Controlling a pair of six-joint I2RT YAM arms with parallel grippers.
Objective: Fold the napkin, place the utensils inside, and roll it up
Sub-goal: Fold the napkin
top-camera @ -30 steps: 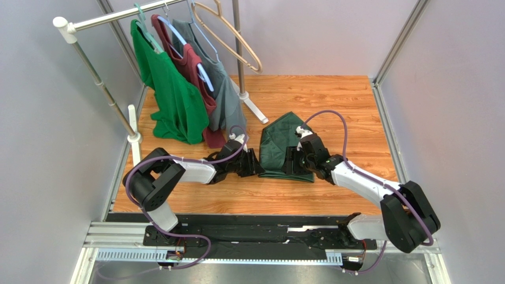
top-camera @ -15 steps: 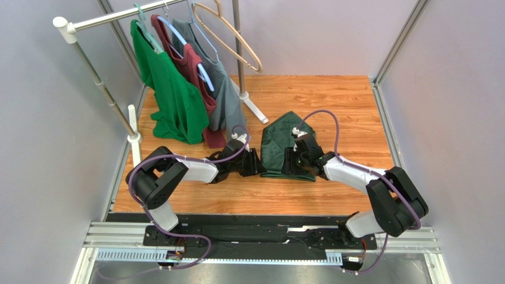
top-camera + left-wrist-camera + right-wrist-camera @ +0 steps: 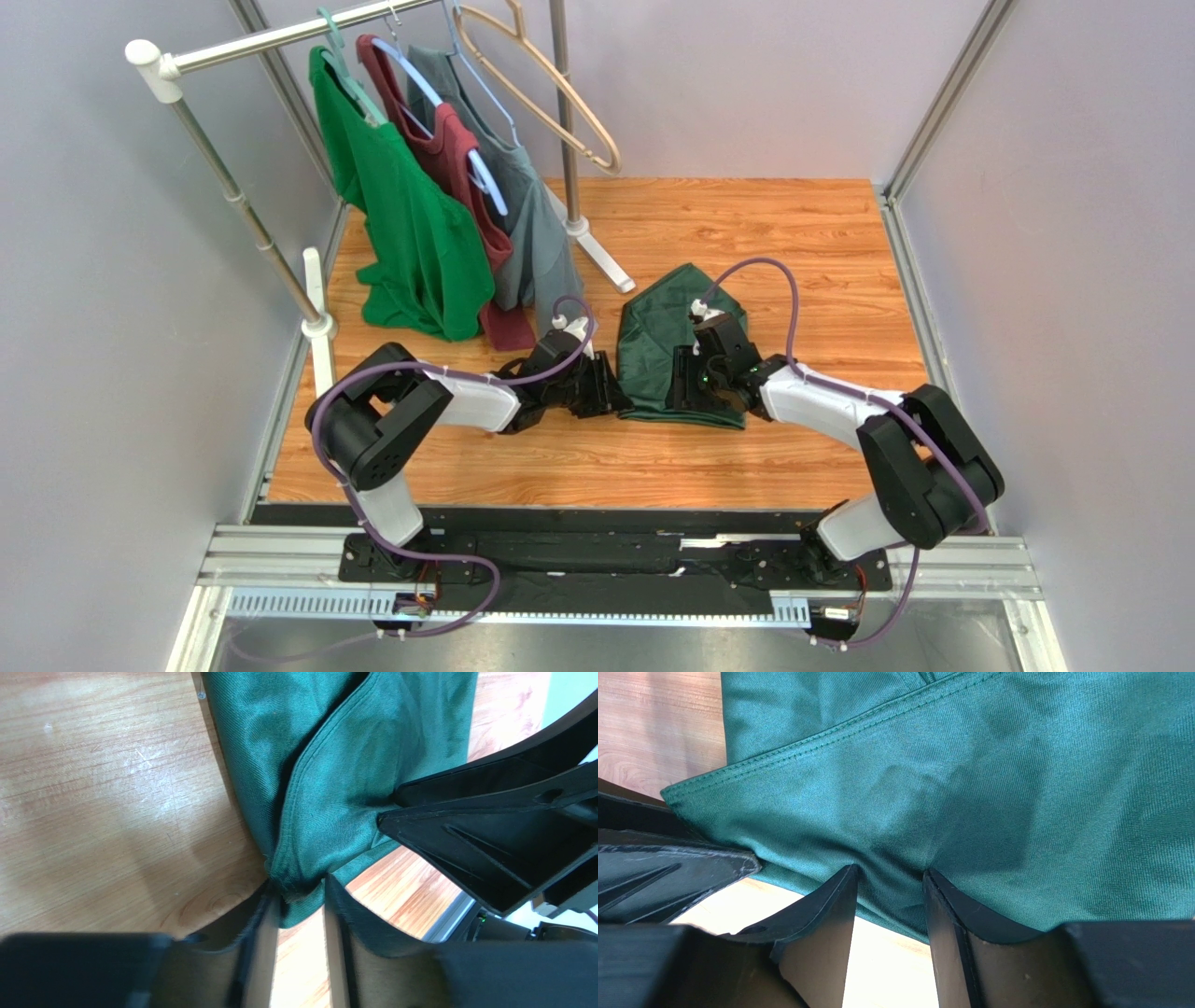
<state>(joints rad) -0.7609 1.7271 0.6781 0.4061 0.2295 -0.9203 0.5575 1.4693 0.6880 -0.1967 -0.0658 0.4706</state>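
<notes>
Napkin (image 3: 671, 350): mid tabletop (image 3: 828, 259), long axis running away from the bases.
Left end effector (image 3: 298, 899): narrow, nipping the near-left corner.
Right end effector (image 3: 889, 882): part open, at the near edge.
Nearer arm: both equally near.

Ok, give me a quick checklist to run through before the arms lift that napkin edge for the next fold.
1. Left gripper has the napkin corner between its fingers: ok.
2. Right gripper has the near edge between its fingers: ok.
3. Both grips fully shut and firm: not ok, both still part open.
4. Napkin lying flat: not ok, it is bunched and creased.
5. Fork located: not ok, none in any view.
6. Napkin apart from the hanging shirts: ok.
</notes>
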